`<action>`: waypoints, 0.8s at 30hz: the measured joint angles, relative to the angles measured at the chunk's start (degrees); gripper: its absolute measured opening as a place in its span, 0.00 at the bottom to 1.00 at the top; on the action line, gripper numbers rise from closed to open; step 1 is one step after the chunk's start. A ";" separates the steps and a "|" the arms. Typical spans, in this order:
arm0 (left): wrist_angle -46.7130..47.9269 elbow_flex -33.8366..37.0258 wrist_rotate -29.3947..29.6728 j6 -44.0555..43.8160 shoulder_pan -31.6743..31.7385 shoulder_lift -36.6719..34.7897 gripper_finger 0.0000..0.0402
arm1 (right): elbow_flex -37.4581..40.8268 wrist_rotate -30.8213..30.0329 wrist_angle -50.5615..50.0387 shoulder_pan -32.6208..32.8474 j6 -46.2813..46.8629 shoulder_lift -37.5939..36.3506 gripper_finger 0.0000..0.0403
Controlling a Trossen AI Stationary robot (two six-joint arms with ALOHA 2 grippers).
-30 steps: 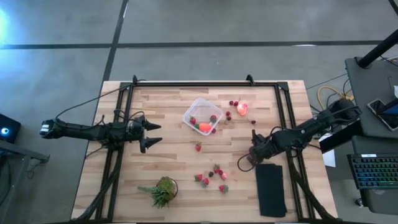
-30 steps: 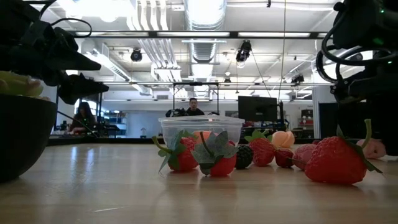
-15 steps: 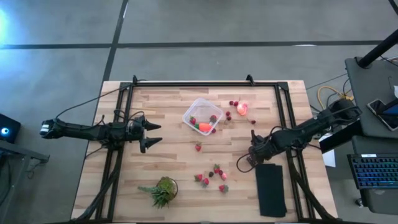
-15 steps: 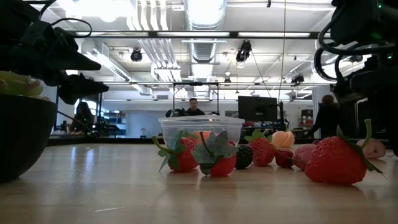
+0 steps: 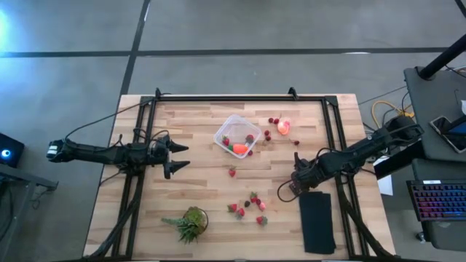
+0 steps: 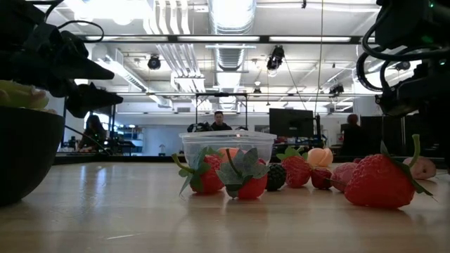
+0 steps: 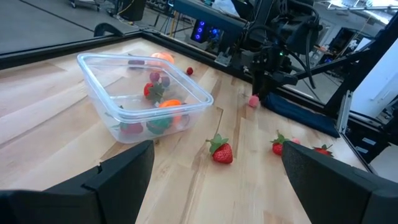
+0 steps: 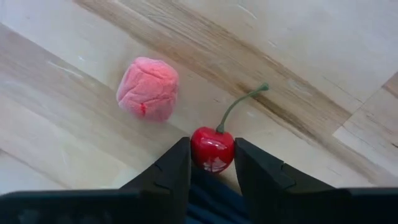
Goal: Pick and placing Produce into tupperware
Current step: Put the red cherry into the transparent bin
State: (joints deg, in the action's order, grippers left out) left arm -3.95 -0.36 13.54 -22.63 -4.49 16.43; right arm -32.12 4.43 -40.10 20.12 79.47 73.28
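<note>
right gripper [image 8: 211, 163] lowered near table's right side, just off top corner of flat black rectangular pad [image 5: 317, 220]; dark fingers [image 8: 171, 171] pinched on small glossy red cherry with green stem [image 8: 212, 148]. pink lumpy raspberry-like piece [image 8: 148, 87] seen just beside, apart from it. left gripper [image 5: 177, 156] held spread wide, nothing in it, near left edge. small clear squarish plastic tub [image 5: 238, 135] sits top centre, holding orange carrot-like piece [image 5: 239, 148] and strawberries. strawberry on wood between grippers. no writing readable.

You've got a glossy red cherry [image 8: 212, 149] with green stem, a pale pink lump [image 8: 148, 88], on light striped wood table [image 8: 298, 37].
</note>
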 joint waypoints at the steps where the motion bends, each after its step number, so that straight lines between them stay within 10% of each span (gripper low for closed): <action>1: 0.00 0.00 -0.02 0.00 0.00 0.00 0.84 | 0.02 -0.08 -0.02 0.00 -0.01 0.00 0.29; 24: 0.02 0.00 -0.02 0.00 0.00 0.03 0.84 | -0.61 -0.74 0.15 -0.02 -0.01 -0.03 0.24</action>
State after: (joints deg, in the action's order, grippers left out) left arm -3.93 -0.36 13.52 -22.63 -4.49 16.46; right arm -32.73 3.68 -39.94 20.10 79.46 73.25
